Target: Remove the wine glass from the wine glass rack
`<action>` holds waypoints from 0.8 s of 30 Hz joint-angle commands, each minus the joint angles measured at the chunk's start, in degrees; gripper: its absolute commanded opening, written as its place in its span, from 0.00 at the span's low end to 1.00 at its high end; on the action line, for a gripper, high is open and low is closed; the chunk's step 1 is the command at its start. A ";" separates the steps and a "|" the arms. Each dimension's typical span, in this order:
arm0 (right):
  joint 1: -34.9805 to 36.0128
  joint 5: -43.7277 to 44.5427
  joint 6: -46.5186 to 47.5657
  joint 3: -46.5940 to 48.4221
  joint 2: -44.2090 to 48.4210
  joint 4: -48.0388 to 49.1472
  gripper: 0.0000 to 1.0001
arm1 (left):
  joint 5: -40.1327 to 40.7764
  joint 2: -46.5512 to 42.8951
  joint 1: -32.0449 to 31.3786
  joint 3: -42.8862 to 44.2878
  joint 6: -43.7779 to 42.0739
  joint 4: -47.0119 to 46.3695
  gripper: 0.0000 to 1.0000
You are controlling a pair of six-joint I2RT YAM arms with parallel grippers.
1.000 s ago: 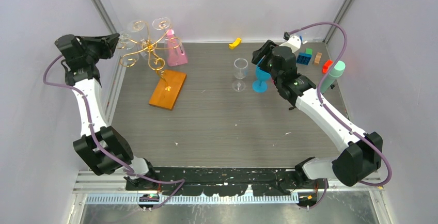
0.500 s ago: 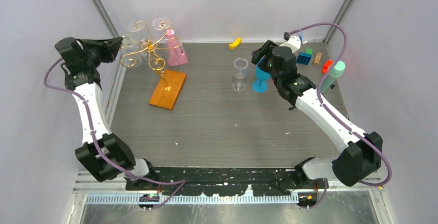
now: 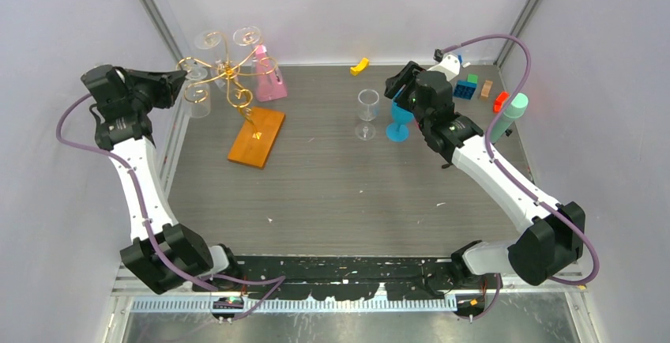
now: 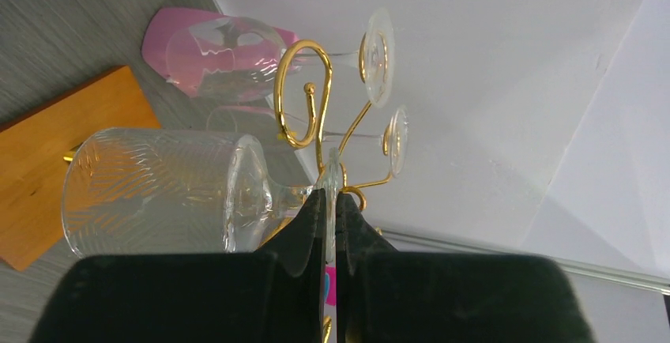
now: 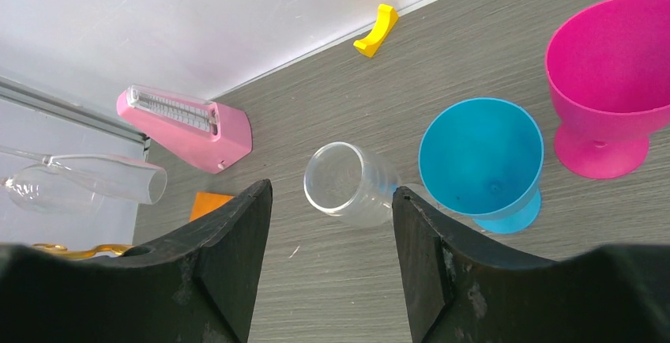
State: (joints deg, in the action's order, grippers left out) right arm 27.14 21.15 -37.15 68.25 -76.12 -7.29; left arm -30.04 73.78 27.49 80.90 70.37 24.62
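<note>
At the table's far-left corner, the left gripper [image 3: 180, 81] is closed narrow on the wine glass [image 3: 197, 99]. Its fingers [image 4: 304, 224] pinch the thin round foot edge-on. In the left wrist view the glass lies sideways, with the bowl to the left of the fingers and the stem running into the grip. The foot sits right against the gold wire of the rack [image 3: 229, 74]. Whether it is clear of the wire loop cannot be told.

The rack stands on its orange base [image 3: 257, 136], which lies flat on the table [image 3: 332, 193]. Two hanging glasses [image 3: 246, 36] are carried on the upper arms, feet uppermost. A pink metronome [image 3: 271, 82] stands just behind the rack.

The right gripper [image 5: 332, 193] is spread wide and holds nothing. It hangs over the far middle of the table. Below it, between the fingers in the right wrist view, stands a clear glass [image 5: 351, 183], just beside a blue goblet [image 5: 482, 157]. A magenta goblet [image 5: 608, 82] stands near the blue one. A yellow piece [image 5: 377, 31] lies by the back wall.
</note>
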 commanded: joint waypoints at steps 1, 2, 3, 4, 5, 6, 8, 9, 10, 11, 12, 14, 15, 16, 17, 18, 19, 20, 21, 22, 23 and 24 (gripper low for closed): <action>-0.25 0.75 0.89 1.42 1.54 2.72 0.63 | 0.80 -3.48 0.09 4.87 -3.99 1.81 0.00; -0.24 0.74 0.87 1.39 1.56 2.77 0.63 | 1.38 -3.57 0.11 5.57 -4.72 2.70 0.00; -0.26 0.70 0.81 1.32 1.62 2.73 0.63 | 2.14 -3.63 0.11 6.37 -5.56 3.84 0.00; -0.30 0.62 0.77 1.30 1.65 2.72 0.63 | 2.89 -3.63 0.11 7.24 -6.47 4.95 0.00; -0.25 0.63 0.70 1.28 1.62 2.72 0.63 | 3.69 -3.62 0.11 8.08 -7.38 5.86 0.00; -0.29 0.58 0.64 1.23 1.60 2.76 0.63 | 4.39 -3.59 0.13 9.01 -8.34 7.09 0.00; -0.24 0.52 0.52 1.19 1.67 2.77 0.63 | 6.02 -3.47 0.10 11.13 -10.19 8.68 0.00; -0.24 0.50 0.41 1.19 1.72 2.73 0.63 | 6.69 -3.32 0.11 11.99 -10.98 9.40 0.00; -0.24 0.48 0.41 1.14 1.75 2.73 0.63 | 7.43 -3.32 0.11 12.92 -11.67 10.18 0.00; -0.24 0.43 0.39 1.04 1.80 2.72 0.63 | 8.04 -3.25 0.11 13.75 -12.34 10.96 0.00; -0.24 0.44 0.35 1.03 1.90 2.76 0.63 | 8.47 -3.13 0.11 14.56 -12.90 11.57 0.00; -0.24 0.47 0.26 0.85 2.01 2.77 0.63 | 9.26 -2.96 0.13 15.92 -13.81 12.74 0.00; -0.24 0.41 0.20 0.80 2.02 2.75 0.63 | 9.78 -2.86 0.10 16.60 -14.34 13.52 0.00; -0.31 0.35 0.16 0.76 2.09 2.77 0.63 | 10.29 -2.84 0.11 17.11 -14.83 14.32 0.00; -0.27 0.40 0.15 0.75 2.11 2.79 0.63 | 10.63 -2.98 0.11 17.39 -15.26 14.63 0.00; -0.25 0.39 0.15 0.79 2.07 2.80 0.63 | 10.84 -2.97 0.16 17.63 -15.45 14.92 0.00; -0.20 0.39 0.14 0.81 2.01 2.80 0.63 | 10.88 -3.06 0.12 18.05 -15.59 15.09 0.00; -0.23 0.43 0.10 0.83 1.98 2.81 0.63 | 10.84 -3.06 0.18 18.31 -15.61 15.21 0.00; -0.24 0.35 0.08 0.88 1.90 2.81 0.63 | 10.73 -3.08 0.12 18.65 -15.66 15.34 0.00; -0.24 0.33 0.06 0.91 1.88 2.78 0.63 | 10.58 -3.02 0.11 19.01 -15.69 15.41 0.00; -0.28 0.31 0.06 0.92 1.81 2.80 0.63 | 10.43 -3.01 0.02 19.41 -15.70 15.37 0.00; -0.31 0.35 0.06 0.92 1.79 2.80 0.63 | 10.19 -2.96 0.07 19.80 -15.62 15.39 0.00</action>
State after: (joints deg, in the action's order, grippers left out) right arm 27.14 21.08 -37.19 68.23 -76.12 -7.29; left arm -19.09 73.14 27.51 96.73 55.90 42.26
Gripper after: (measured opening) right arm 0.628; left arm 0.031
